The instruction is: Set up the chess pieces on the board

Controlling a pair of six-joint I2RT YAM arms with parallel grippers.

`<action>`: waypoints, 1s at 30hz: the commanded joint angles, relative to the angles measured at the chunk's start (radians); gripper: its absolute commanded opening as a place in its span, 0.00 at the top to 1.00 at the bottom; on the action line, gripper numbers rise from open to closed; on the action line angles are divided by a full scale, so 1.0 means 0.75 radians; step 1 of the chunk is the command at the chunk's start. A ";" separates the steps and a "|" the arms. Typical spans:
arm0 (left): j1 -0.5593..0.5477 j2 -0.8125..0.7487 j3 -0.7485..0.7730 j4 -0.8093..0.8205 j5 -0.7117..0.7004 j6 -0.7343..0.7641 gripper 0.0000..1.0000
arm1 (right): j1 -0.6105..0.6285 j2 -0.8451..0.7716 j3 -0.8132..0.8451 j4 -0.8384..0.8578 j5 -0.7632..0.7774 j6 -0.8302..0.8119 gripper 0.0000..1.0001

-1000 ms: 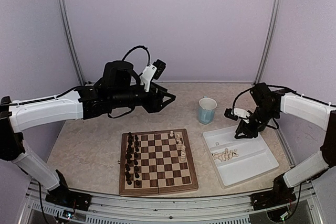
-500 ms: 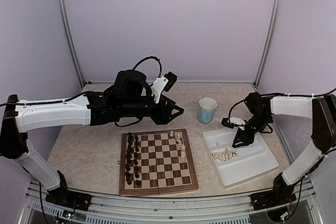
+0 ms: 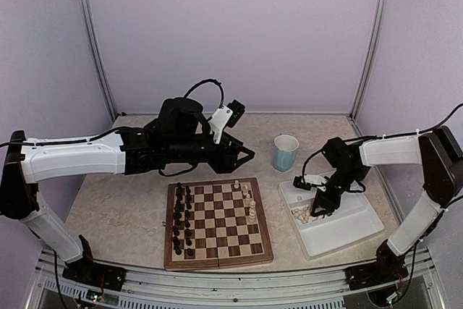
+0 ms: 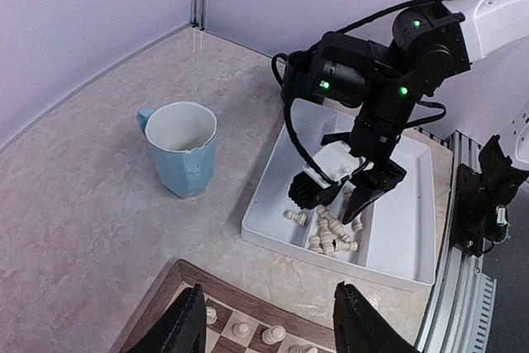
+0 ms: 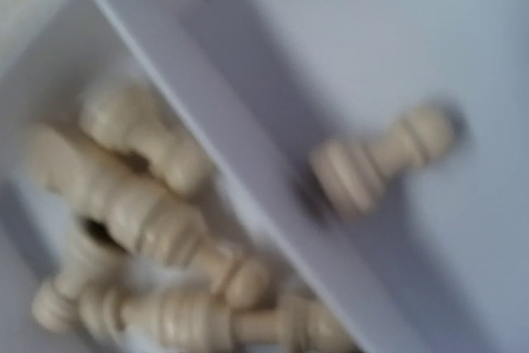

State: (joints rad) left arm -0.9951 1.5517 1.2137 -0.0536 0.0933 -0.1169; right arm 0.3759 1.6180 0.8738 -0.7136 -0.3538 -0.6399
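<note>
The board lies mid-table, its corner also in the left wrist view. Dark pieces fill its left columns. A few cream chess pieces stand at its right side. More cream pieces lie heaped in the white tray, also seen in the left wrist view and, blurred, in the right wrist view. My right gripper hangs low over that heap, jaws apart. My left gripper is open and empty above the board's far edge.
A light-blue mug stands behind the board's right corner, left of the tray. The tray has a divider; one cream piece lies alone on its other side. Frame posts stand at the back corners.
My right gripper has moved left and down into the tray, onto the heap of cream pieces. My left arm swung right toward the board's far edge, then held still.
</note>
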 commanded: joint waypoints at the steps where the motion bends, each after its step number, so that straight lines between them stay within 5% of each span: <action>1: -0.018 0.033 0.038 0.001 -0.008 -0.020 0.47 | 0.023 0.028 -0.077 0.040 0.187 0.011 0.61; 6: -0.027 0.063 0.060 0.010 -0.004 -0.022 0.47 | 0.024 0.003 -0.030 -0.029 0.034 0.010 0.58; 15: -0.035 0.086 0.073 0.027 0.003 -0.024 0.47 | 0.024 -0.039 -0.002 -0.018 0.032 0.053 0.73; 23: -0.036 0.088 0.071 0.040 0.007 -0.026 0.47 | 0.049 -0.016 0.118 -0.099 -0.116 0.137 0.56; 30: -0.045 0.092 0.068 0.047 0.004 -0.040 0.47 | 0.204 0.086 0.088 -0.024 0.049 0.184 0.53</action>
State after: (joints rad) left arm -1.0183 1.6115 1.2358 -0.0467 0.0940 -0.1337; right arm 0.4656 1.6394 0.9508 -0.7551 -0.3836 -0.5323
